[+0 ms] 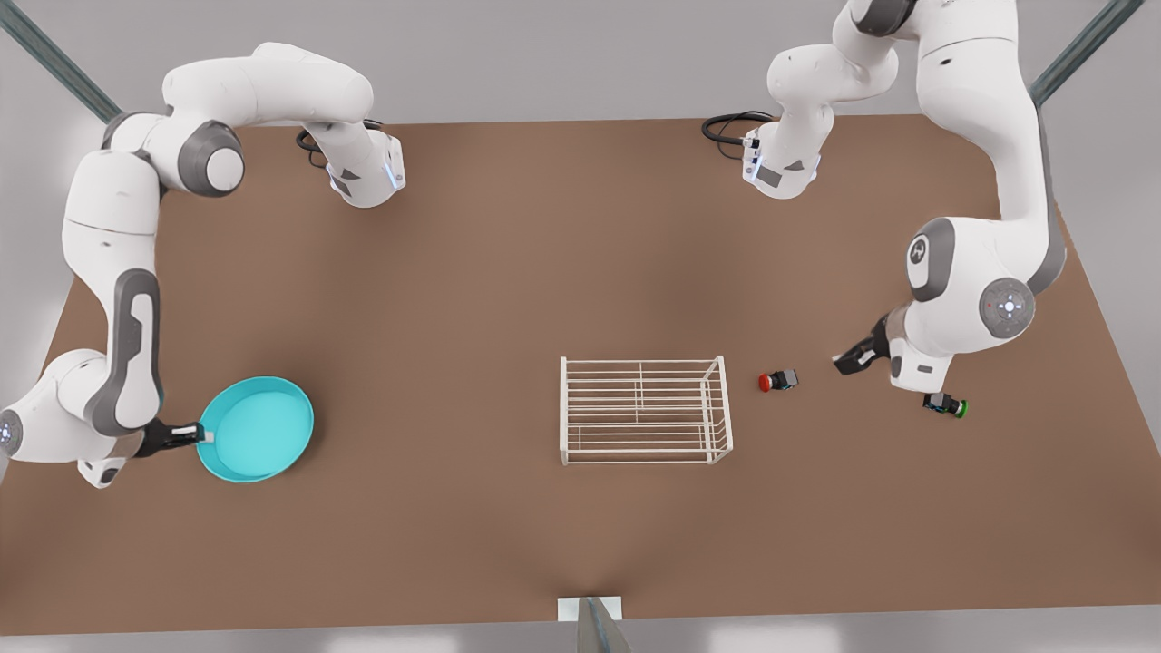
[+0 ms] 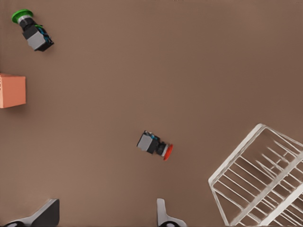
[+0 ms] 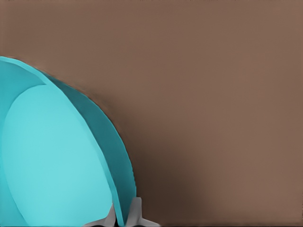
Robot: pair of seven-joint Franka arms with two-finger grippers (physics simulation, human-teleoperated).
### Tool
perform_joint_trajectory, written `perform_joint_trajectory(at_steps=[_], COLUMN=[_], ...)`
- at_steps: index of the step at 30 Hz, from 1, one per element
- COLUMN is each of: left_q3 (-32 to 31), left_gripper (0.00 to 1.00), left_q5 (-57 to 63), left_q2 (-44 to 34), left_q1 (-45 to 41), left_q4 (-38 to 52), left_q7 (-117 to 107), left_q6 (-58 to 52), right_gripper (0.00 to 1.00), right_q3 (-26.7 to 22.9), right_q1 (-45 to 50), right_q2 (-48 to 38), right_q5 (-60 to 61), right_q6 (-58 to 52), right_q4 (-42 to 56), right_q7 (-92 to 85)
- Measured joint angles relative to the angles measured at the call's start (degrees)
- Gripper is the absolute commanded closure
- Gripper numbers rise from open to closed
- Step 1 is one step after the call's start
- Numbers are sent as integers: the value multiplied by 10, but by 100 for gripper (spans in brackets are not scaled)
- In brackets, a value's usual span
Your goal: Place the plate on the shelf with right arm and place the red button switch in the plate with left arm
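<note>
The turquoise plate (image 1: 257, 428) is on the brown table at the front view's left. My right gripper (image 1: 195, 435) is shut on its near rim, and in the right wrist view the fingertips (image 3: 136, 213) pinch the plate's (image 3: 52, 161) edge. The white wire shelf (image 1: 644, 410) stands mid-table with nothing on it. Just to its right in the front view lies the red button switch (image 1: 777, 381) on its side. My left gripper (image 1: 848, 361) hovers open a little to the right of the switch. In the left wrist view the switch (image 2: 155, 144) lies ahead of the spread gripper (image 2: 105, 217), beside the shelf (image 2: 265, 184).
A green-capped switch (image 1: 948, 404) lies under the left arm's wrist, seen also as the green switch (image 2: 31, 30) in the left wrist view. An orange cube (image 2: 12, 91) sits near it. Open table spreads between the plate and the shelf.
</note>
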Motion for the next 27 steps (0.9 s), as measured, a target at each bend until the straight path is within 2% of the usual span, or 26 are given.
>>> perform_joint_trajectory(at_steps=[4,7,12,20,24,27], left_q3=[-1,-2,-2,-5,-5,-5], left_gripper=[0,0,0,0,0,0], left_q5=[7,40,62,71,72,72], left_q2=[0,3,49,76,91,103], left_q1=[4,2,1,-29,-48,-59], left_q4=[-111,-157,-172,-181,-180,-183], left_q7=[-124,-220,-382,-575,-644,-687], left_q6=[112,180,279,341,354,365], right_gripper=[85,85,85,85,85,85], right_q3=[11,29,101,121,207,223], right_q1=[1,2,10,142,176,214], right_q2=[-34,-62,-104,-162,-166,-166], right_q5=[20,28,31,32,30,29], right_q6=[-30,-58,-110,-162,-167,-155], right_q4=[0,0,0,0,0,1], right_q7=[-3,-2,15,80,136,186])
